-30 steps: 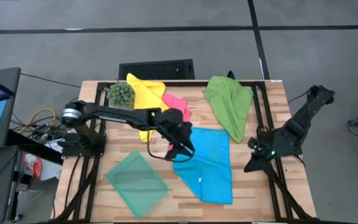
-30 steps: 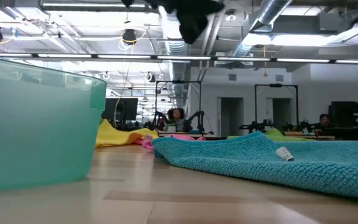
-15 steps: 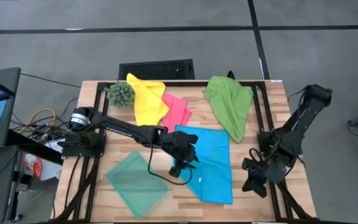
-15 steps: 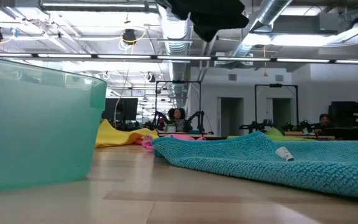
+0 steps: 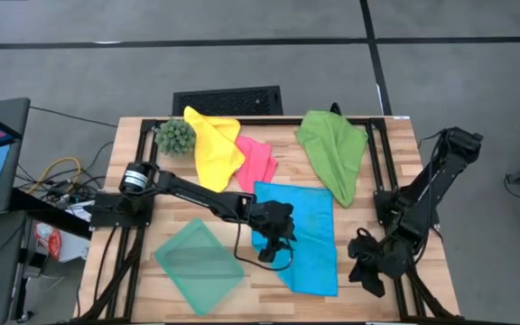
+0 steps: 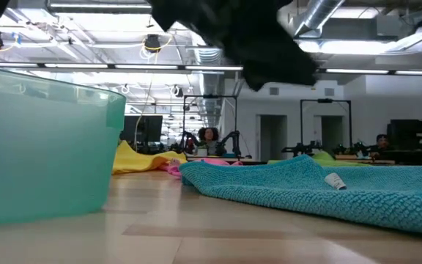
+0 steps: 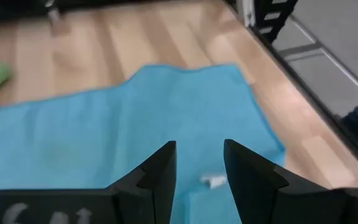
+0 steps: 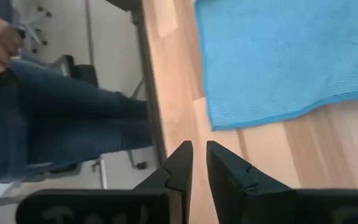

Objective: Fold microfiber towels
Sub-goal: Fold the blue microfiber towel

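Blue towel (image 6: pixel 321 192): cloth, nubbly looped pile, matt; small white tag (image 6: pixel 335 181) on it.
Yellow towel (image 5: pixel 211 144), pink towel (image 5: pixel 258 161), green towel (image 5: pixel 334 149), upper part of high view: soft matt cloth, creased.
Table (image 5: pixel 395 153): pale wood planks, smooth, faint satin sheen; black metal frame at edges.
Tray (image 5: pixel 199 265), lower left: translucent teal plastic, smooth, slightly frosted.
Plant (image 5: pixel 176 135), upper left: green, spiky.
Left gripper (image 7: pixel 199 163) fingers: dark matt plastic look.
Floor: grey, matt.

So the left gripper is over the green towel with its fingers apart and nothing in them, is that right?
Not quite. The left gripper is over the blue towel, not the green towel, which lies apart near the table's far edge. The high view shows this. The rest holds: the left wrist view shows its fingers apart with nothing between them.
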Robot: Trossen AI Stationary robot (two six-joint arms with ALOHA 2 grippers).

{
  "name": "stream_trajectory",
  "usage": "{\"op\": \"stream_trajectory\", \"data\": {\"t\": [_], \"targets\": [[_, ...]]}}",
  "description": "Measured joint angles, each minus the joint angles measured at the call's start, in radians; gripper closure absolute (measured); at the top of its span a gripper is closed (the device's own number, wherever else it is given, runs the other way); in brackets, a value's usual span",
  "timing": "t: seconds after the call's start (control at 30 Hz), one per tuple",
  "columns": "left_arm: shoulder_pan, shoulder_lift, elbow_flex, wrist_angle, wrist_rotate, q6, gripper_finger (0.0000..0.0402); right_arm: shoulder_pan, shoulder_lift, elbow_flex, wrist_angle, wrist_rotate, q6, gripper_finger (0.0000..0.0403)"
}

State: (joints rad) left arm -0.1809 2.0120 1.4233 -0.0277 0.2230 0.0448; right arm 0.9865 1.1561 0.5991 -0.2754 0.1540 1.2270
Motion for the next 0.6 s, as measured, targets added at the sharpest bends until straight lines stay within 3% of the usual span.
{"op": "stream_trajectory", "data": {"t": [0.23, 0.4, 0.6], "targets": [[-0.026, 0.022, -0.003, -0.005, 0.036, -0.005, 0.0257, 0.028, 0.076, 0.0, 0.039, 0.007, 0.012, 0.0331], [-0.042, 0.02, -0.003, 0.001, -0.052, -0.006, 0.0219, 0.037, 0.121, 0.0, 0.075, -0.003, -0.116, 0.0331], [-0.022, 0.035, -0.002, -0.031, -0.082, -0.049, 0.019, 0.041, 0.143, 0.0, 0.075, 0.0, -0.189, 0.0331]]}}
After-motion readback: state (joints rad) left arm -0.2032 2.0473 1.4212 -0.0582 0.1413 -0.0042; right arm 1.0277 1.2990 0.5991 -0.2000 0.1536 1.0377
